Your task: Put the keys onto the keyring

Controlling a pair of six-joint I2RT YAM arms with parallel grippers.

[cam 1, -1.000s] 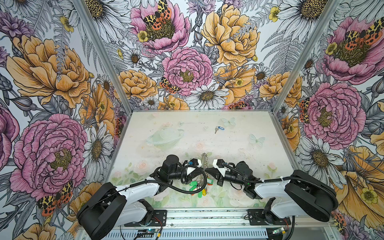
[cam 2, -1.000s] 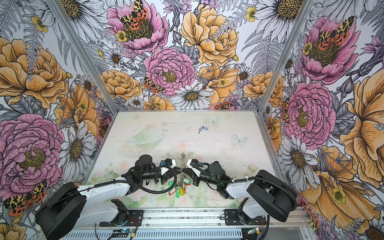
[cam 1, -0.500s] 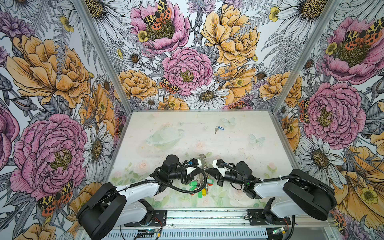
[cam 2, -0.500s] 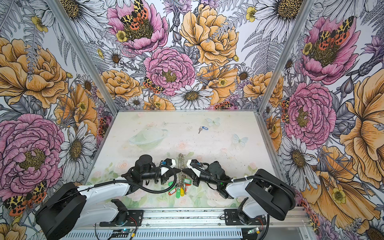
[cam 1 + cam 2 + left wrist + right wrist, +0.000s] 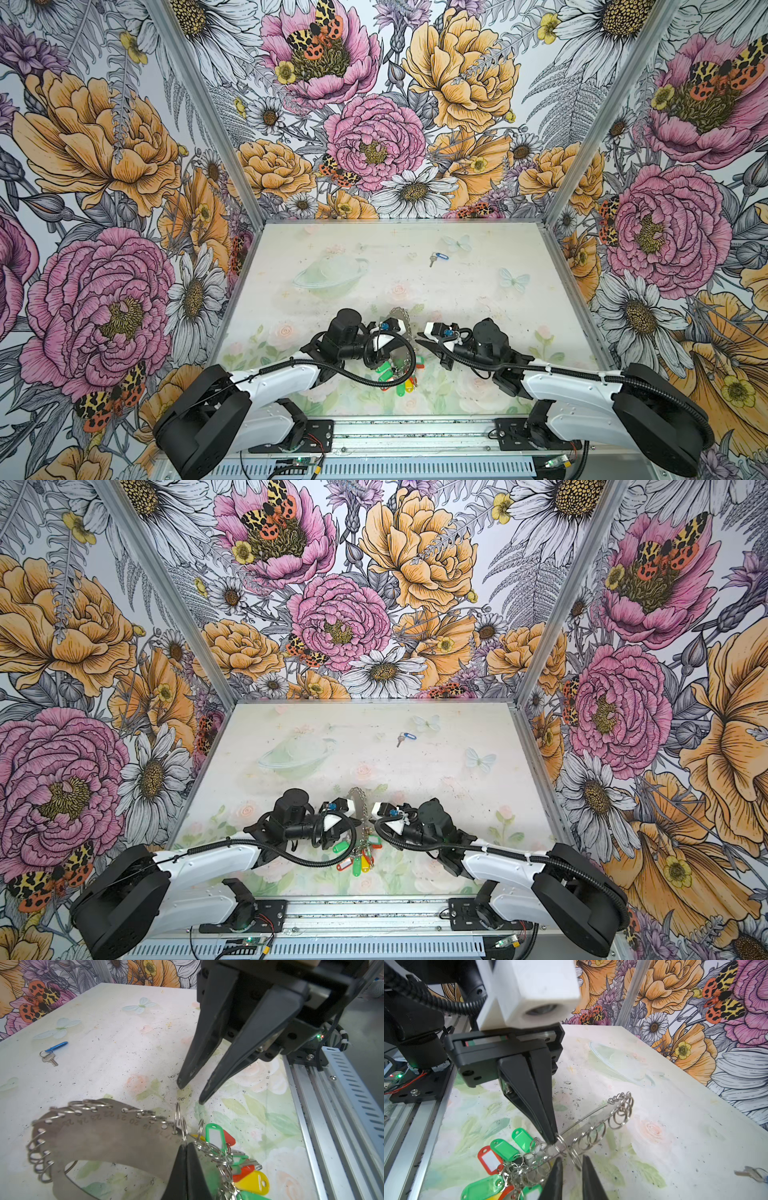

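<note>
The keys (image 5: 438,257) (image 5: 405,737), a small silver key on a blue tag, lie alone far back on the table, also in the left wrist view (image 5: 51,1054) and the right wrist view (image 5: 751,1173). The keyring (image 5: 108,1136) (image 5: 400,328) (image 5: 360,808), a flat grey band edged with wire rings, stands on edge near the front. My left gripper (image 5: 185,1146) (image 5: 551,1140) is shut on its band. My right gripper (image 5: 572,1159) (image 5: 191,1094) faces it with jaws slightly apart. One small wire ring (image 5: 575,1156) sits on the band's edge, just in front of them.
A bunch of keys with green, red and yellow tags (image 5: 395,376) (image 5: 359,860) (image 5: 500,1157) hangs from the keyring's near end onto the table. A metal rail (image 5: 324,1118) runs along the front edge. Floral walls close in the left, right and back.
The left jaws have closed onto the keyring band. The right jaws have parted a little. The left arm has hardly moved, the right has shifted and turned its gripper, and the blue-tagged key lies where it was.
</note>
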